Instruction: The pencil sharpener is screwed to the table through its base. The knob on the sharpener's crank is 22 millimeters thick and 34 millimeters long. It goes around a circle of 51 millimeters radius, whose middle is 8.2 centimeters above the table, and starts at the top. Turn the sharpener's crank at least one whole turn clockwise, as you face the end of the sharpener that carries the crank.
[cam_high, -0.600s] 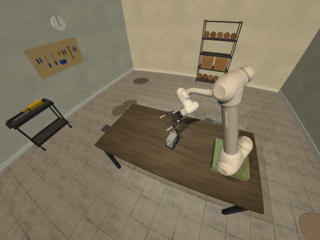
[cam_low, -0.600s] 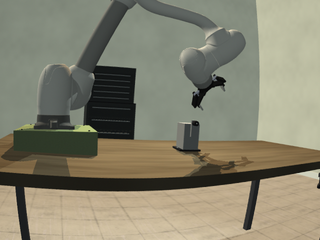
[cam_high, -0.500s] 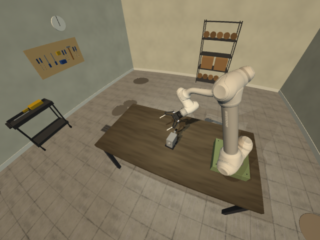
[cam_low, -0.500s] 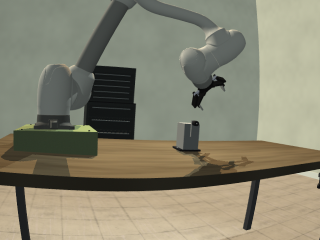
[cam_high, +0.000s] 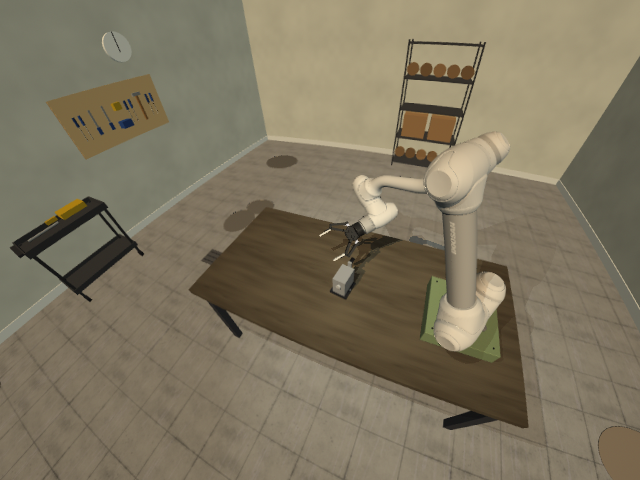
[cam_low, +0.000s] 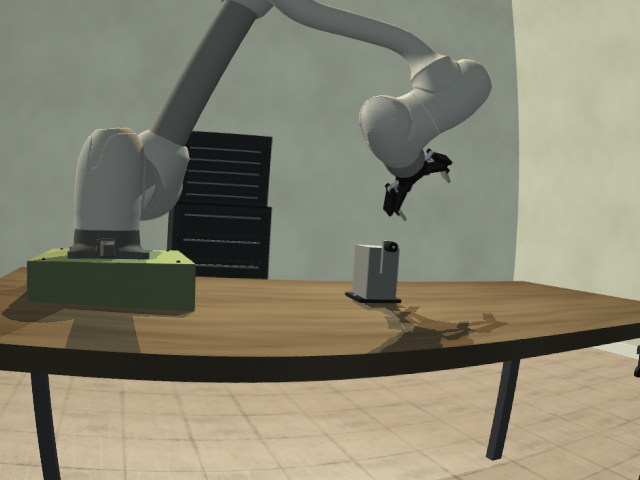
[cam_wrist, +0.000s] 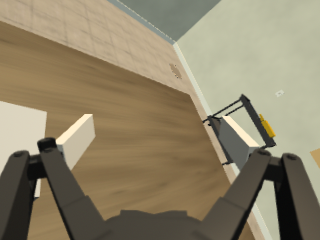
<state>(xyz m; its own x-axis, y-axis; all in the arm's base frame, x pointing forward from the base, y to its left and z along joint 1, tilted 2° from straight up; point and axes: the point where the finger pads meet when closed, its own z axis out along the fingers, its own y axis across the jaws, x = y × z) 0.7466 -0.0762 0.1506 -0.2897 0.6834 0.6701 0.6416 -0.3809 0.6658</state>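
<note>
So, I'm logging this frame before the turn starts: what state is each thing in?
gripper: open, empty, hanging above the sharpener.
crank knob: at the top, untouched.
pencil sharpener: upright on its base on the table.

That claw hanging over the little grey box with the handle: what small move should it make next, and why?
Probably a short descent toward the black knob at the top of the crank. The claw hangs open and holds nothing, above and slightly beside the sharpener, with clear air between them. It likely needs to bring its fingers to either side of the knob before closing.
</note>
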